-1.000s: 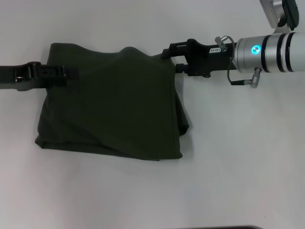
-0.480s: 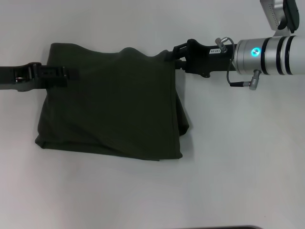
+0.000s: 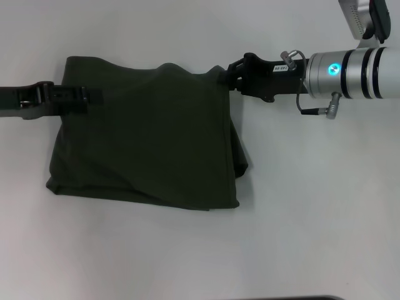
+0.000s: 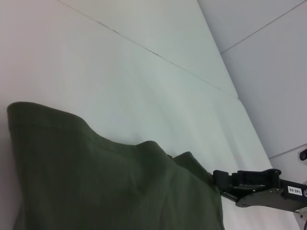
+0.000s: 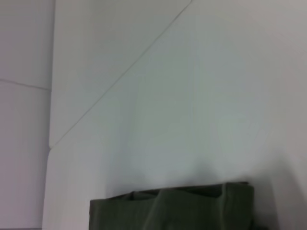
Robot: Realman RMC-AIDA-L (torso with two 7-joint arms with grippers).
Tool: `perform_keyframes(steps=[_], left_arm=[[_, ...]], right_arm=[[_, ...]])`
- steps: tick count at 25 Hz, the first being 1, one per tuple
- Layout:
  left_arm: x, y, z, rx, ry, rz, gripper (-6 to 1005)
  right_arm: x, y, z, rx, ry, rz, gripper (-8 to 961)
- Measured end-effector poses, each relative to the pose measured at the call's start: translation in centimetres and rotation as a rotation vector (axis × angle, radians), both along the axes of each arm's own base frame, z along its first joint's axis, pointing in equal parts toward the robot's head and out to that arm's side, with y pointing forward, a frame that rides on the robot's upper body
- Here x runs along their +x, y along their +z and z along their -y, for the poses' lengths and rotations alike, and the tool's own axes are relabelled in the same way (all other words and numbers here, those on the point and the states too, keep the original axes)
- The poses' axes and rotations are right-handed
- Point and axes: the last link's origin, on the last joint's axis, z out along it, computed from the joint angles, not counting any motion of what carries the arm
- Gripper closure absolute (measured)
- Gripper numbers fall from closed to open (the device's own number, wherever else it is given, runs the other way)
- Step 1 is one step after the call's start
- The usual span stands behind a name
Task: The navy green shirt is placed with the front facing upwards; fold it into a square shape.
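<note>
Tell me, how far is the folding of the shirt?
Mostly done: the navy green shirt lies as a rough rectangle, plain side up. In hand: the left gripper and right gripper sit at its far corners. Left: its right edge shows uneven layers to tidy.

Bare table [image 3: 312, 206] all around shirt [image 3: 144, 144]; pincers flank far corners.
</note>
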Motion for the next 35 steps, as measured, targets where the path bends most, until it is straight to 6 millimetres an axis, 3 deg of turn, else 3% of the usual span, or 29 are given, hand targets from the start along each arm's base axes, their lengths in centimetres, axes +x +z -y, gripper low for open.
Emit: perform_keyframes(steps=[11, 17, 35], left_arm=[[-0.1, -0.2, 0.1, -0.002, -0.003, 0.005, 340], [-0.1, -0.2, 0.1, -0.002, -0.002, 0.004, 340], [-0.3, -0.2, 0.3, 0.001, 0.005, 0.008, 340]], right_arm=[[-0.4, 0.2, 0.0, -0.001, 0.048, -0.01, 900], [-1.1, 1.1, -0.1, 0.007, 0.074, -0.062, 933], [-3.8, 2.2, -0.3, 0.044, 0.233, -0.163, 928]])
